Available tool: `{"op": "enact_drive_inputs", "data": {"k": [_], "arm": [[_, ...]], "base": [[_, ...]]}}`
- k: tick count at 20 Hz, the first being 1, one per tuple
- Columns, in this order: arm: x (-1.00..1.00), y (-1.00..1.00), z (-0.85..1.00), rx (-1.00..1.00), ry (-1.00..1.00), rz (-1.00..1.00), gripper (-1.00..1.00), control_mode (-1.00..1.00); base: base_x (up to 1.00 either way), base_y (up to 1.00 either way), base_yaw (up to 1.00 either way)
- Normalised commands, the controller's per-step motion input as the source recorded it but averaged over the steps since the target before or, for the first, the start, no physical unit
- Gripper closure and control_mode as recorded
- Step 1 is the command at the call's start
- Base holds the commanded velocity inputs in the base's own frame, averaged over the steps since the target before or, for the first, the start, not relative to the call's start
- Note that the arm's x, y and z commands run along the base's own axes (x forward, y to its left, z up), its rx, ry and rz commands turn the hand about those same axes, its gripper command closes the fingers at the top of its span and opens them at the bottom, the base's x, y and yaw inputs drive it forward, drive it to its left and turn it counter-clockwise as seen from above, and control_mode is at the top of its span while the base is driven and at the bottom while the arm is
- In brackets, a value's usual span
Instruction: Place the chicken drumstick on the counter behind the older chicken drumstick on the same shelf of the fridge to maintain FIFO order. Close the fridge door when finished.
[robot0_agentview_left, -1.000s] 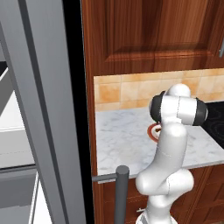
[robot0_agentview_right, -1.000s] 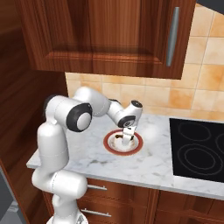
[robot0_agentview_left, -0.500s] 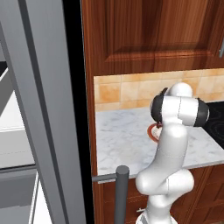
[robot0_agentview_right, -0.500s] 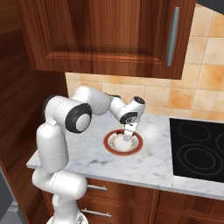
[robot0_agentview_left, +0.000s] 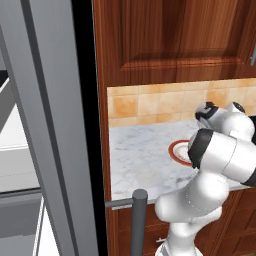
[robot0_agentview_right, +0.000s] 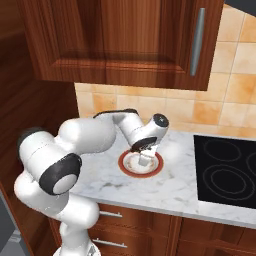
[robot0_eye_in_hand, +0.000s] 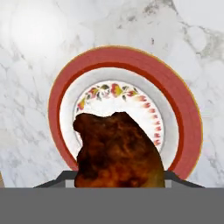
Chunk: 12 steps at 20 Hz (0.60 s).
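Looking along your hand, you see the gripper (robot0_eye_in_hand: 118, 186) narrowed onto the dark brown roasted chicken drumstick (robot0_eye_in_hand: 117, 153), which bulks between the jaws above the round red-rimmed plate with a flowered centre (robot0_eye_in_hand: 186, 109). That plate sits on the white-grey veined marble counter (robot0_agentview_right: 170, 187). Your right base view shows the gripper (robot0_agentview_right: 145, 159) over the plate; your left base view adds the tall grey fridge door (robot0_agentview_left: 47, 125) standing open.
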Motion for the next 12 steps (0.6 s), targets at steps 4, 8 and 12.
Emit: {"op": "enact_drive_inputs", "data": {"k": [4,8,12], "arm": [[-0.80,0.14,0.86,0.00,-0.08,-0.08,1.00,-1.00],[-0.88,0.27,0.81,0.00,-0.04,-0.08,1.00,-1.00],[-0.93,0.33,0.88,0.00,-0.05,-0.07,1.00,-1.00]], "base": [[0.00,0.00,0.00],[0.00,0.00,0.00],[0.00,0.00,0.00]]}}
